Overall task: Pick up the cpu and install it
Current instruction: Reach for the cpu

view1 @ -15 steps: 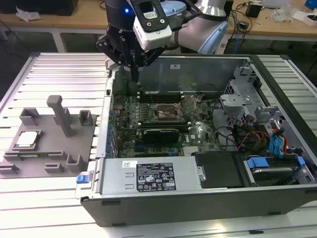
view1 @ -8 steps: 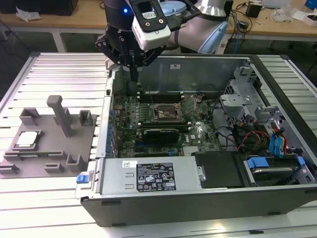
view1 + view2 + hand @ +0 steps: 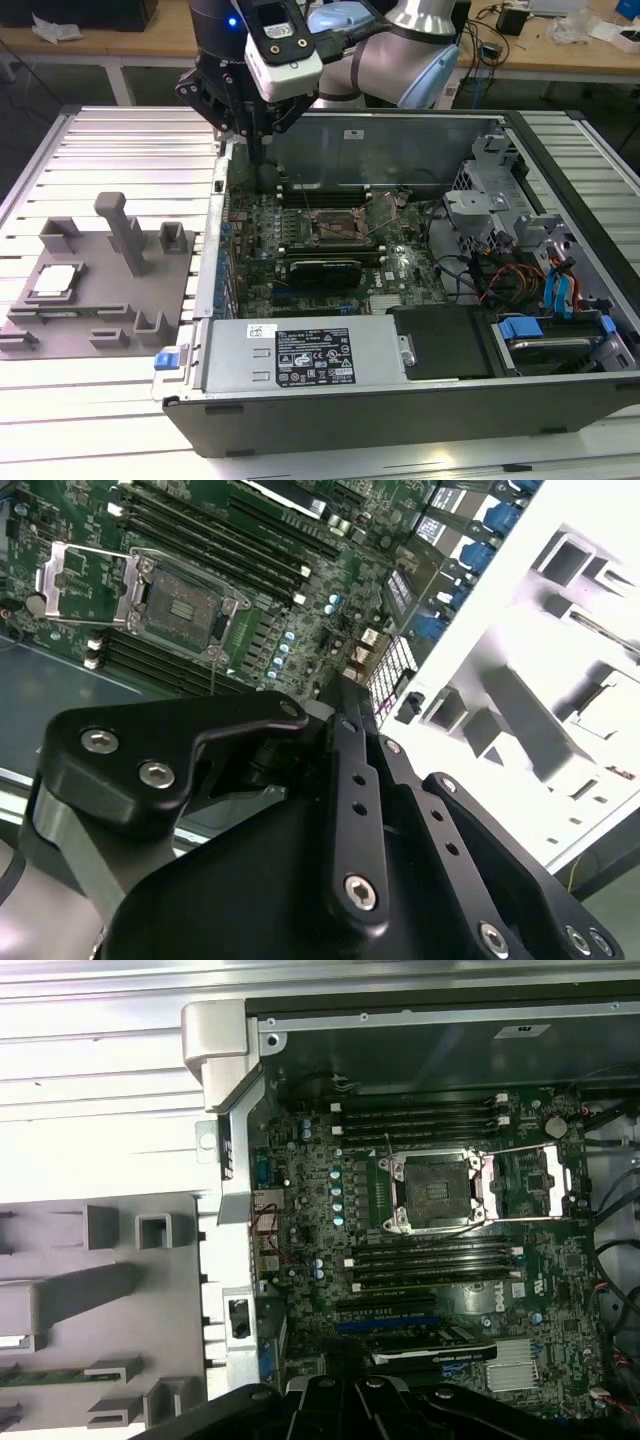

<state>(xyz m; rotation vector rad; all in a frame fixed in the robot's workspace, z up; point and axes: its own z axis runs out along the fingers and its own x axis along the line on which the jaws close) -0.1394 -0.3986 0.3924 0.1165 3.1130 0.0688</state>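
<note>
Your gripper (image 3: 258, 150) hangs over the back corner of the open computer case (image 3: 400, 415), on the exterior view's left. Its fingers (image 3: 352, 770) are pressed together with nothing between them. Straight below it lies the motherboard (image 3: 310, 1210), and just beyond that the case's metal wall (image 3: 225, 1110).

Inside the case the CPU socket (image 3: 435, 1190) stands open and bare, with its load plate (image 3: 530, 1180) swung up beside it. Black memory slots (image 3: 420, 1120) run along both sides of it, and a long black expansion card (image 3: 320, 270) sits nearer the power supply (image 3: 310, 365).

The cpu (image 3: 55, 282) you are after lies flat in a shallow recess of the grey fixture (image 3: 100, 300). That fixture is on the table outside the case, well apart from the gripper.
</note>
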